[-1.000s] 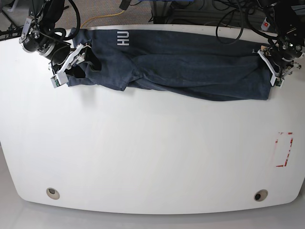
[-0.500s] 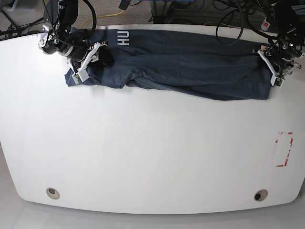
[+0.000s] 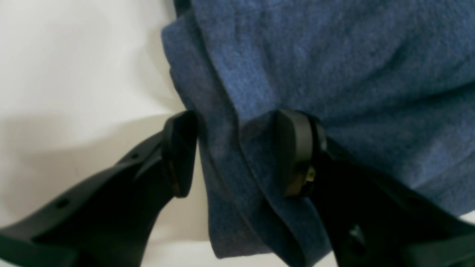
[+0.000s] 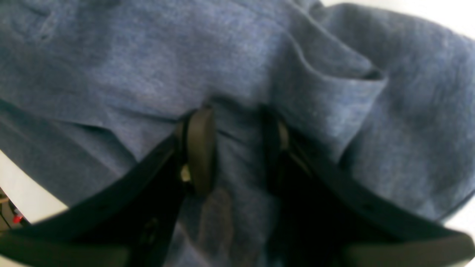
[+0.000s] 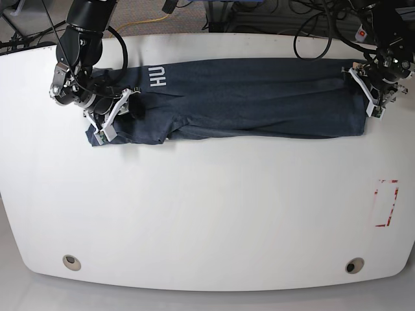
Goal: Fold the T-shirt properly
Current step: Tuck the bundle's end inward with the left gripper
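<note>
The T-shirt (image 5: 253, 97) lay as a long, narrow band across the far part of the white bench (image 5: 207, 214), its long axis running side to side, with the white letters "HU" (image 5: 157, 76) showing near the end on the base view's left. Only one end of the band was in an end effector. The right end effector (image 4: 237, 148), at the base view's left end, was pinched onto a bunched ridge of blue cloth, its two black pads pressed into the fabric from either side. The left end effector (image 3: 237, 148), at the opposite end, had its pads set wider, part open over a thick stack of folded layers at the shirt's edge. The garment was therefore held by the right arm only, with neither arm nearer than the other, each at its own end. Any coming fold would likely turn on that axis: carrying the ends together would halve its length.
</note>
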Motion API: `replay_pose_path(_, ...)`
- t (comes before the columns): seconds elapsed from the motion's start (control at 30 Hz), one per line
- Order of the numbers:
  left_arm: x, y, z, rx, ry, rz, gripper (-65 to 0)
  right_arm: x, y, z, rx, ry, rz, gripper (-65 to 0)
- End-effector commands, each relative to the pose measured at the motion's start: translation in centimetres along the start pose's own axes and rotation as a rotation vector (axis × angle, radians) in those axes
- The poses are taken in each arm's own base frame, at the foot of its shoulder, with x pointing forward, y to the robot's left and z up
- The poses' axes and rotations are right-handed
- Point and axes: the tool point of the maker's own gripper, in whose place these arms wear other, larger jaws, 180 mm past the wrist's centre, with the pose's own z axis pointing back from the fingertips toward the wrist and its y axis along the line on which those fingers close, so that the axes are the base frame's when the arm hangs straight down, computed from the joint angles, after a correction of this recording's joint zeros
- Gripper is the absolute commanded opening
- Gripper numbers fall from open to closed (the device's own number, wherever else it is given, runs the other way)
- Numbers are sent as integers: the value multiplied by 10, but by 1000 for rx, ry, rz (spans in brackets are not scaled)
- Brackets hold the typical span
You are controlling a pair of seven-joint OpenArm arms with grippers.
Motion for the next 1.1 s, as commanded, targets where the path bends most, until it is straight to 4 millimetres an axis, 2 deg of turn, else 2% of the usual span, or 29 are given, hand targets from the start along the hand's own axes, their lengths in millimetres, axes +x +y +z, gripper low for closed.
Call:
replay_pose_path(0.0,20,11,6,14,-49,10,-301,8,-11,6,-39,0,22,-450)
replay_pose_path(0.1,25,18,15,-8,-75,82,-269,8,-11,6,-39,0,22,-450)
replay_pose_path(0.17,33,41,35,22,-118,138,-267,7,-10,6,-38,2,20,-450)
replay_pose_path(0.2,35,45,39,18,-133,158,-265,6,-9,6,-36,3,19,-450)
replay_pose_path(0.33,43,57,54,-10,-207,228,-208,5,-9,5,-35,4,17,-450)
replay_pose_path(0.4,43,57,56,-40,-240,273,-185,5,-8,5,-34,5,16,-450)
replay_pose_path(0.73,10,40,21,-188,-198,461,-178,8,-8,5,-33,-3,19,-452)
replay_pose_path(1.07,11,7,2,-282,-146,432,-181,8,-8,5,-33,-5,19,-453)
